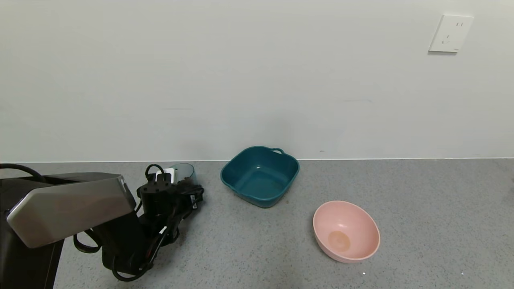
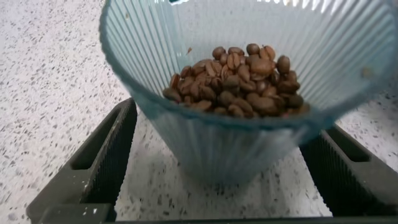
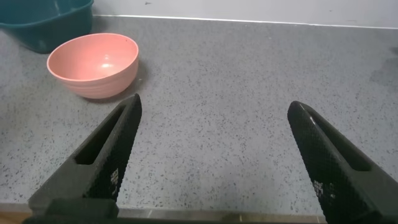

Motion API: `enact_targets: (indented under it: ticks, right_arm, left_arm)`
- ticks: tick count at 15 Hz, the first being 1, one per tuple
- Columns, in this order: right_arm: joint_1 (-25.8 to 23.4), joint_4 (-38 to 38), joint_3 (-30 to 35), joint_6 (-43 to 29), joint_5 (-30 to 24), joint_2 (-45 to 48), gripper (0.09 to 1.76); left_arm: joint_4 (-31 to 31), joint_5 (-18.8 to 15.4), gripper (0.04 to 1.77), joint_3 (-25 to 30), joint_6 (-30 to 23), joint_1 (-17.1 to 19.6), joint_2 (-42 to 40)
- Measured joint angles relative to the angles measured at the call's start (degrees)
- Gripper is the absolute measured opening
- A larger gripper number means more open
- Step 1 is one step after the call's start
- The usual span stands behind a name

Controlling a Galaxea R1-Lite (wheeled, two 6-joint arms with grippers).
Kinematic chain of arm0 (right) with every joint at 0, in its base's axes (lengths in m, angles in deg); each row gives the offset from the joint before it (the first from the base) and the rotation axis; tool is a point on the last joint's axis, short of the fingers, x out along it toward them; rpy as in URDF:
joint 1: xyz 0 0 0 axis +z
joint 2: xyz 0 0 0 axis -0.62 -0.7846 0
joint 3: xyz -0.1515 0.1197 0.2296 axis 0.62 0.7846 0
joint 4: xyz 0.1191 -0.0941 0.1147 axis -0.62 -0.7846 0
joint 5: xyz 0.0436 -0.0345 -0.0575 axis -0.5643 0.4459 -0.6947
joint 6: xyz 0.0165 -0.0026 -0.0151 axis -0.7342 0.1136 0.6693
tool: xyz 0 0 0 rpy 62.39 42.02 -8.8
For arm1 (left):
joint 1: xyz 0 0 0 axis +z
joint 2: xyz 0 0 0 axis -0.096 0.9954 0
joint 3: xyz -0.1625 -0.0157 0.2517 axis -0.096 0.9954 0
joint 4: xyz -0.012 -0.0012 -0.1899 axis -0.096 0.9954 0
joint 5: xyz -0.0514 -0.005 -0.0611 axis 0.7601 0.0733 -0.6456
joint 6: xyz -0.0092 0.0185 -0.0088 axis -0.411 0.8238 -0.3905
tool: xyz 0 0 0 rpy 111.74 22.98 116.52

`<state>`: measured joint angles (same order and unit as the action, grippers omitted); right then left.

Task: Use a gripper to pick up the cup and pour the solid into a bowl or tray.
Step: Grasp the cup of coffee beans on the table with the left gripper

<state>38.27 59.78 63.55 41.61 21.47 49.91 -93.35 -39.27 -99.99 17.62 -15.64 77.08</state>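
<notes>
L gripper (image 1: 181, 188) sits at far left of the grey speckled counter (image 1: 421, 208), reaching toward the wall, w/ the cup (image 2: 249, 93) between its fingers (image 2: 106, 155). Jaws are spread to either side of the cup; can't tell if the pads actually touch its wall. Cup stands upright on the counter, just left of the teal tub (image 1: 260, 176), ribbed see-through wall, only its rim (image 1: 182, 170) showing past the gripper in head view. The solid (image 2: 239, 81), brown coffee beans, lies heaped in the cup's bottom. Pink bowl (image 1: 346, 231) is nearer and to the right of the tub, apart from it. R gripper (image 3: 214, 155) hangs over bare counter w/ jaws wide apart, holding nothing, pink bowl and tub edge beyond it.
</notes>
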Motion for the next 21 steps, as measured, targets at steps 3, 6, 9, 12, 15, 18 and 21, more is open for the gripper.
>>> enact_targets:
  ticks: [3, 6, 9, 12, 15, 18, 21]
  right_arm:
    - [0.0, 0.0, 0.0, 0.0, 0.0, 0.0, 1.71]
    - [0.0, 0.0, 0.0, 0.0, 0.0, 0.0, 1.71]
    - [0.0, 0.0, 0.0, 0.0, 0.0, 0.0, 1.71]
    - [0.0, 0.0, 0.0, 0.0, 0.0, 0.0, 1.71]
    - [0.0, 0.0, 0.0, 0.0, 0.0, 0.0, 1.71]
    - [0.0, 0.0, 0.0, 0.0, 0.0, 0.0, 1.71]
    - [0.0, 0.0, 0.0, 0.0, 0.0, 0.0, 1.71]
  left_arm:
    - [0.0, 0.0, 1.72, -1.3, 0.1, 0.0, 0.8]
    - [0.4, 0.0, 1.72, -2.7, 0.4, 0.0, 1.3]
    - [0.7, 0.0, 1.72, -4.8, 0.6, -0.1, 2.2]
    - [0.8, 0.0, 1.72, -6.4, 1.0, 0.0, 3.0]
    - [0.8, 0.0, 1.72, -7.4, 1.0, 0.0, 3.5]
    - [0.9, 0.0, 1.56, -8.0, 1.2, 0.0, 3.6]
    - [0.6, 0.0, 1.35, -8.0, 1.9, 0.0, 3.9]
